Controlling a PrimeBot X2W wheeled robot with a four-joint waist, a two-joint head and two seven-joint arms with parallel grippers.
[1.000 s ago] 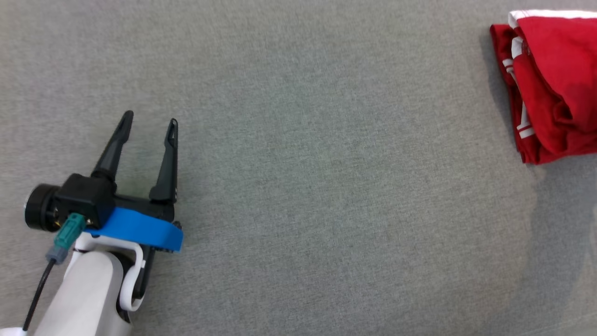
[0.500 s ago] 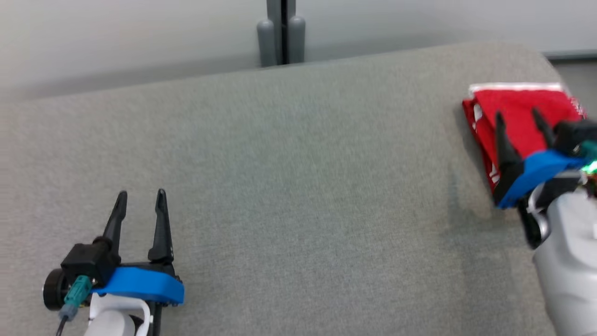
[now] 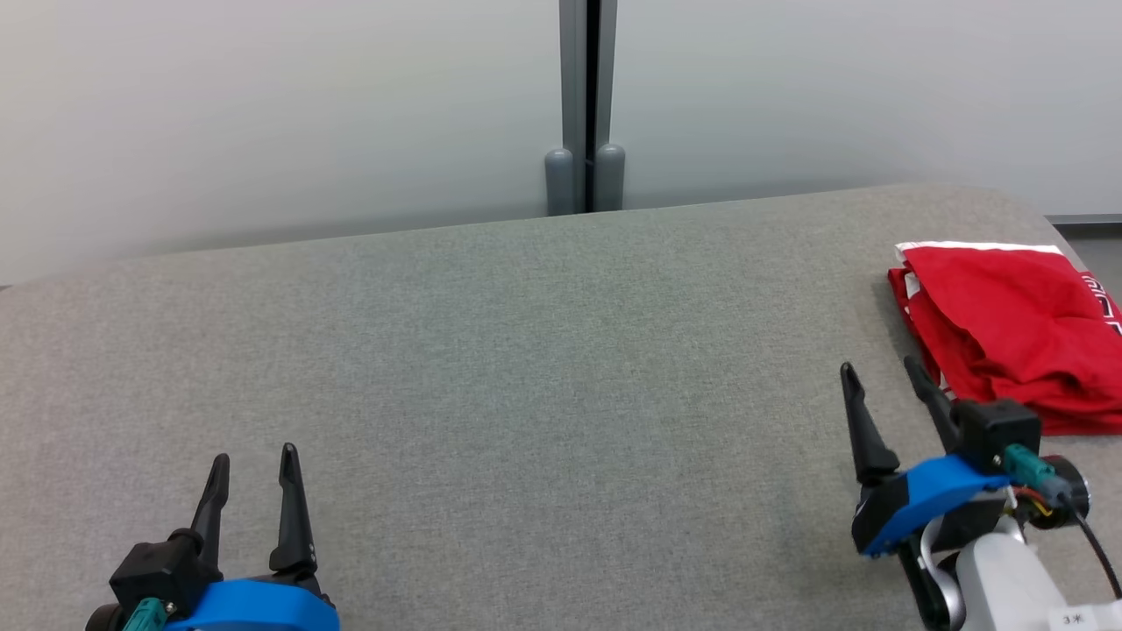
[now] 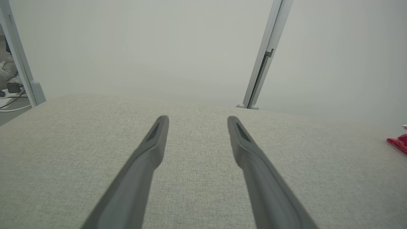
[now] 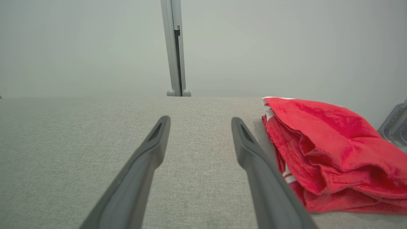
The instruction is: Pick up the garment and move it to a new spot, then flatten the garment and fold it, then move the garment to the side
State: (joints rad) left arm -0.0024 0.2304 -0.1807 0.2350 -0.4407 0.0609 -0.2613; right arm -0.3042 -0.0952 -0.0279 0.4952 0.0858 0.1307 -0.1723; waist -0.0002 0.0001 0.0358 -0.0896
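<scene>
The red garment with white trim lies folded at the far right of the grey table, near its right edge. In the right wrist view the garment sits just right of my right finger. My right gripper is open and empty, a little left of and nearer than the garment, not touching it. My left gripper is open and empty at the lower left, far from the garment. A red sliver of the garment peeks in at the right edge of the left wrist view.
The grey fabric-covered table spreads wide between the two grippers. Behind it stands a pale partition wall with a grey vertical post. The table's rounded right corner lies just beyond the garment.
The head camera has tilted up, so the wall and table's far edge now show. The right gripper has drawn back from over the garment to its near left. The left gripper stays open.
</scene>
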